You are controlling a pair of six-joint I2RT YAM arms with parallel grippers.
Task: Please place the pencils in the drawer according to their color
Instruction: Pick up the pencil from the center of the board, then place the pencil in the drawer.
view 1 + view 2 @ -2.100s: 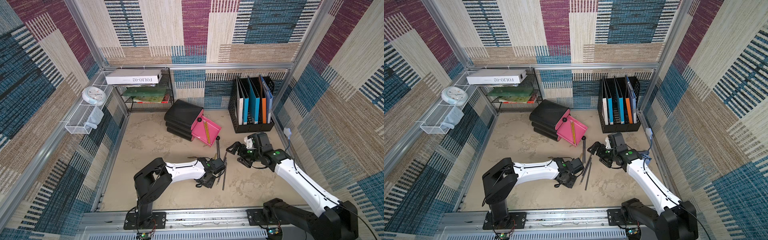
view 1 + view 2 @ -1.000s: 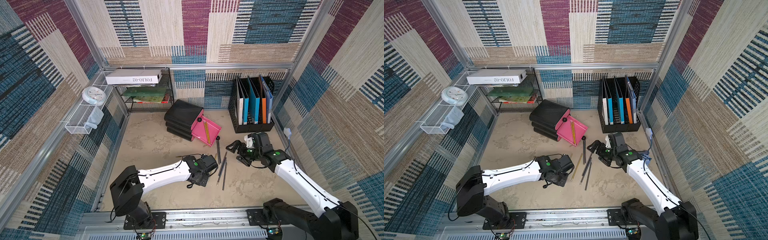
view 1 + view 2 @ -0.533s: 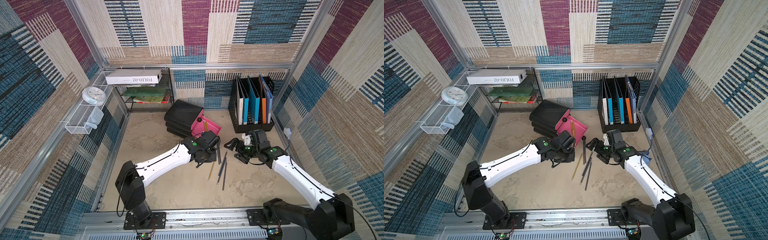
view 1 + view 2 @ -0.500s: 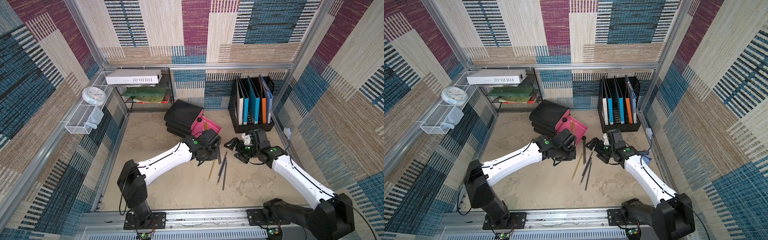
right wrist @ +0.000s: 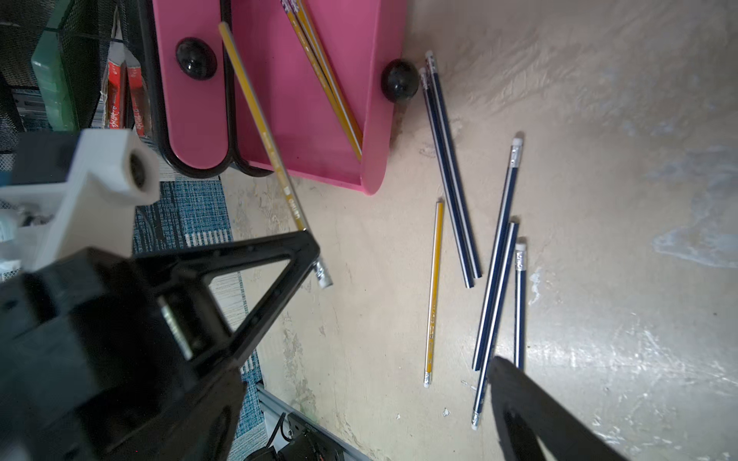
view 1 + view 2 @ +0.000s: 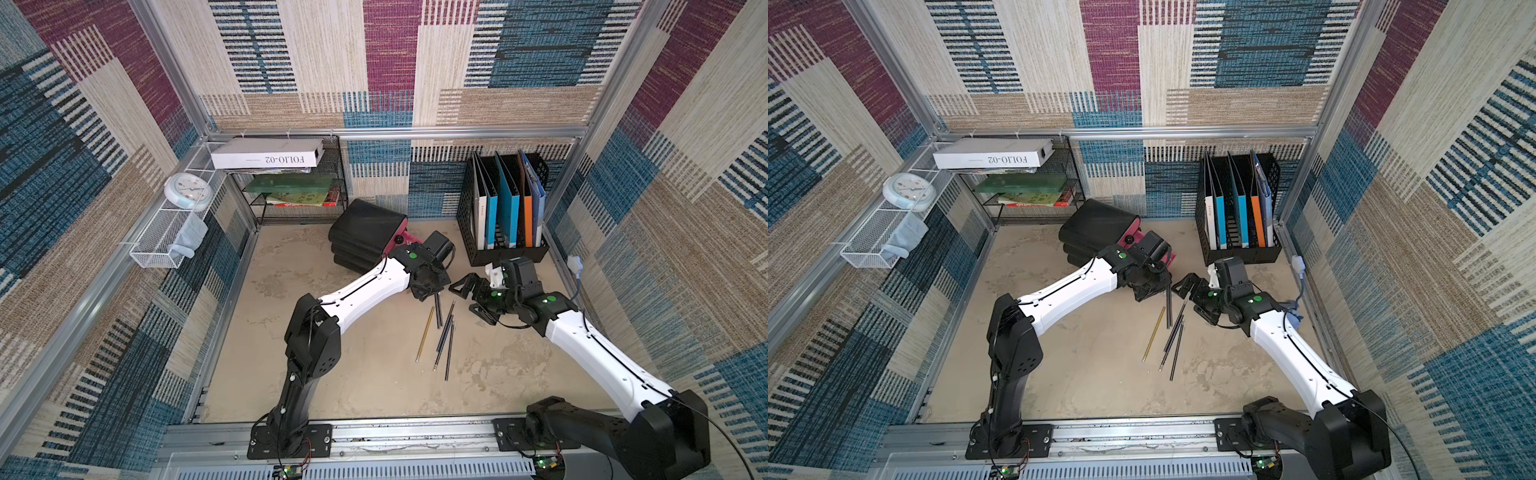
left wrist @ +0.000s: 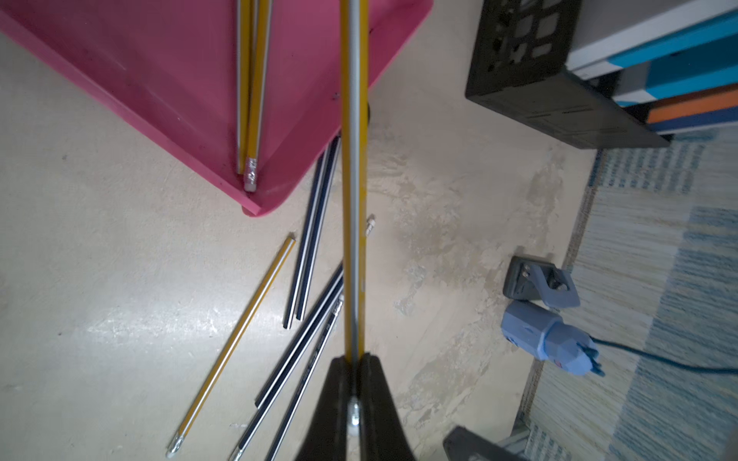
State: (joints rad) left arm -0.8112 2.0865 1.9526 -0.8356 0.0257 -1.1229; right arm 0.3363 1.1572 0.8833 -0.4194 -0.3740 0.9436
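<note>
Both fingers (image 7: 333,389) of the left gripper (image 7: 354,359) are pressed together on a yellow pencil (image 7: 354,191), clamped near its eraser end, the shaft reaching out over a corner of the open pink drawer (image 7: 159,88); whether it touches the drawer I cannot tell. Beneath lies a beige, mottled stone-look table (image 6: 353,386), boxed in by an aluminium frame (image 6: 457,133) and walls (image 6: 390,62) of woven patchwork in blue, maroon and sand. At the back stand a black drawer unit (image 6: 365,224), a black file holder (image 6: 507,255) with upright folders, and a mesh rack (image 6: 299,215) bearing a white box (image 6: 266,153); a white clock (image 6: 187,192) sits in a wire basket (image 6: 153,251) on the side wall. Two more yellow pencils (image 7: 249,99) lie in the pink drawer. On the table, just in front of it, lie a single loose yellow pencil (image 5: 433,293) and five navy pencils (image 5: 495,255). A blue plug (image 7: 547,339) lies at the table's edge. The right gripper (image 6: 464,297) hovers just beside the left one with its fingers (image 5: 531,411) spread wide, holding nothing.
</note>
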